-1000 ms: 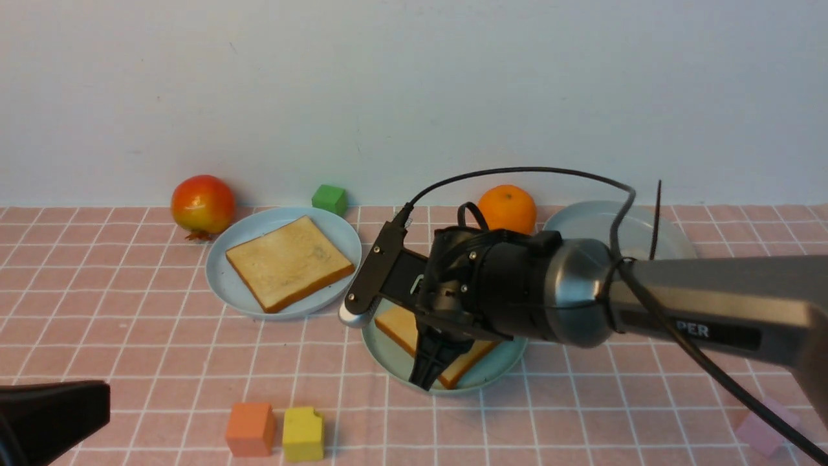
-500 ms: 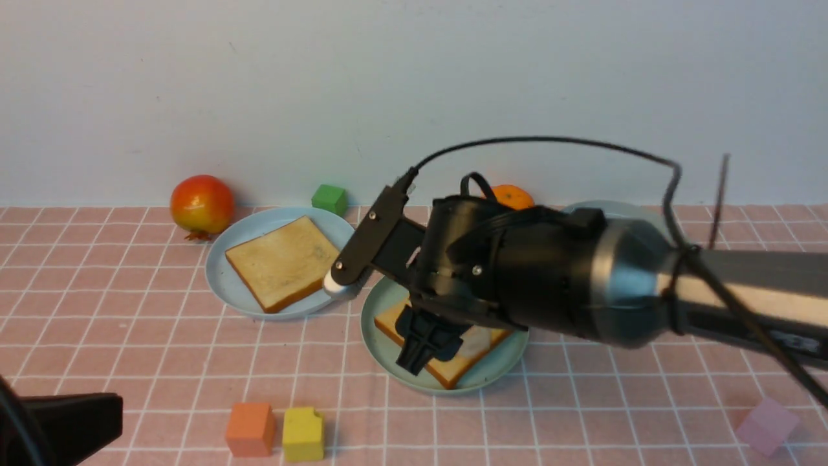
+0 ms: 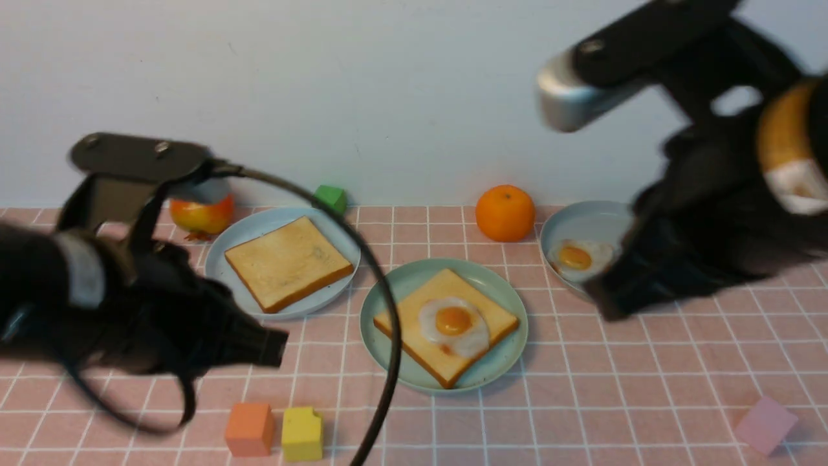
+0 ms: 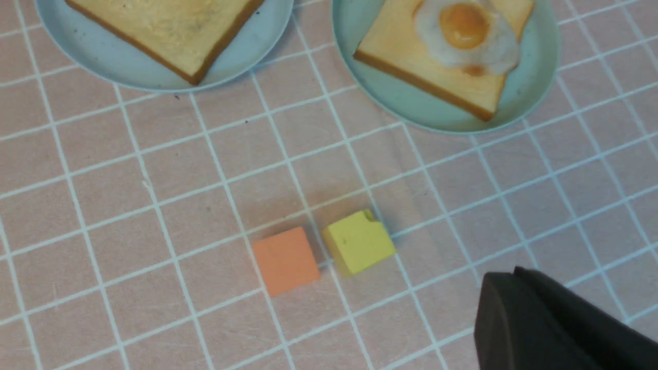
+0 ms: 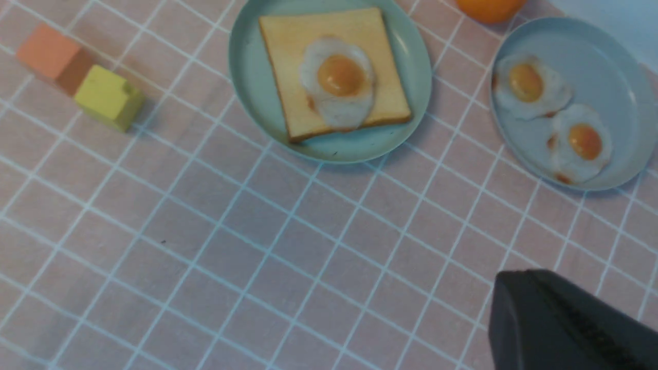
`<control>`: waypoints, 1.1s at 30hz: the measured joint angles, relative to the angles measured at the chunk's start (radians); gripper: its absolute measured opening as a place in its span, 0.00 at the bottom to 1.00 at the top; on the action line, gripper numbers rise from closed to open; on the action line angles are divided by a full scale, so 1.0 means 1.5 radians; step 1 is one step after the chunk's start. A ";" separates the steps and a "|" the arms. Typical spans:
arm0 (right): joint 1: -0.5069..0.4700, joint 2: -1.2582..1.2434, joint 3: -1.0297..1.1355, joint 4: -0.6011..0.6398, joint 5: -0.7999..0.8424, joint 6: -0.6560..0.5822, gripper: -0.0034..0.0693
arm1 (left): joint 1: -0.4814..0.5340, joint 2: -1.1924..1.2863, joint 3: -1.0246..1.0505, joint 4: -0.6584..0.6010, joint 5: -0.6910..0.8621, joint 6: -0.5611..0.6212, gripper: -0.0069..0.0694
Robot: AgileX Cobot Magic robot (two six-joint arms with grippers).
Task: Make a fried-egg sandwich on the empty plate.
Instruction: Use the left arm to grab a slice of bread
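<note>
The sandwich was half built. On the green plate [image 3: 404,285] lay one toast [image 3: 414,327] with an egg [image 3: 453,321] flat on top, yolk up. The step in hand, as I judged it, was the top slice. That second toast [image 3: 288,262] lay on the blue plate [image 3: 252,226], just left of the green one, not yet picked up. My left gripper [image 3: 272,346] hung clenched and empty near it, above the cloth [image 3: 582,388]. My right gripper [image 3: 601,301], also clenched on nothing, was off by the dish [image 3: 585,223] of spare eggs [image 3: 574,257]. The next move called for my left jaws to spread, come down on an edge of the second toast, pinch it, and set it squarely over the egg without pushing the egg off.
</note>
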 joint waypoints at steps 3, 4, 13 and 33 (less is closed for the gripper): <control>0.000 -0.085 0.046 0.042 0.004 0.000 0.04 | 0.095 0.118 -0.045 -0.118 0.015 0.166 0.11; 0.000 -0.099 0.055 0.045 0.005 0.000 0.04 | 0.114 0.139 -0.055 -0.143 0.015 0.187 0.11; 0.000 -0.249 0.146 0.085 0.010 0.000 0.04 | 0.154 0.385 -0.216 -0.134 -0.009 0.270 0.11; 0.000 -0.296 0.157 0.094 0.010 0.000 0.06 | 0.155 0.614 -0.373 0.054 -0.105 0.309 0.75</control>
